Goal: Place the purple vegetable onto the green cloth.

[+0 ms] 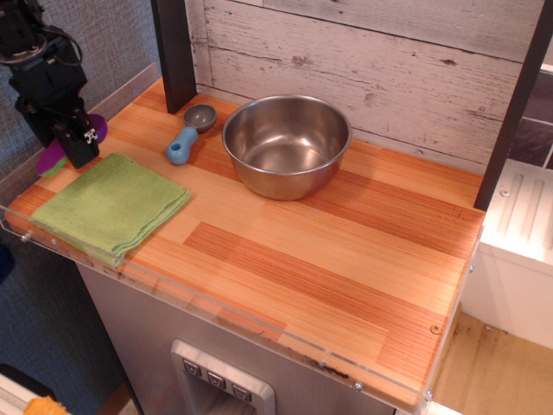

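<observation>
The purple vegetable shows as purple patches on both sides of my gripper's fingers, at the far left edge of the counter. My black gripper is shut on it and holds it just beyond the back-left corner of the green cloth, over the counter's left rim. The green cloth lies flat and folded at the front left of the wooden counter, with nothing on it. Most of the vegetable is hidden behind the fingers.
A steel bowl, empty, stands at the back middle. A blue-handled grey measuring scoop lies between the bowl and the cloth. A dark post rises at the back left. A clear plastic rim runs along the counter's front edge.
</observation>
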`<state>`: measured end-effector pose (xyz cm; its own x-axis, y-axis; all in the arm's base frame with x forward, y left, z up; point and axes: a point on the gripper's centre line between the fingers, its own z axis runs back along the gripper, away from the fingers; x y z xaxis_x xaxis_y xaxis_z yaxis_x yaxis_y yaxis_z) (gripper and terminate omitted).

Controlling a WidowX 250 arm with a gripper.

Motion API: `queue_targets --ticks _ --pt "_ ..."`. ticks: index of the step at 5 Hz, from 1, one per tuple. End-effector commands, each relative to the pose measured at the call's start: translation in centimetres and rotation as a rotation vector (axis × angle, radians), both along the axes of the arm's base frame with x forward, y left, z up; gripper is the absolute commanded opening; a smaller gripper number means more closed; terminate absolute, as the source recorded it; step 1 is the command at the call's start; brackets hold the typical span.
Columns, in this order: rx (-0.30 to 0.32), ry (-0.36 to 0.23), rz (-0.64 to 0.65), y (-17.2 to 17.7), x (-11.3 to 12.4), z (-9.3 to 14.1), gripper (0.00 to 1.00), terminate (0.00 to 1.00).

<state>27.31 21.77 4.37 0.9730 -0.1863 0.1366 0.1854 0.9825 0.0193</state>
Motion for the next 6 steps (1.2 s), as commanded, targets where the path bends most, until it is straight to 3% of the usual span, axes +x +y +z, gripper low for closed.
queue_targets --ticks 1,6 --pt "0.061 -0.044 -0.027 -2.3 -1.3 2.0 0.0 0.0" --pt "0.064 0.031 -0.002 -5.7 -2.2 0.6 0.0 0.0"
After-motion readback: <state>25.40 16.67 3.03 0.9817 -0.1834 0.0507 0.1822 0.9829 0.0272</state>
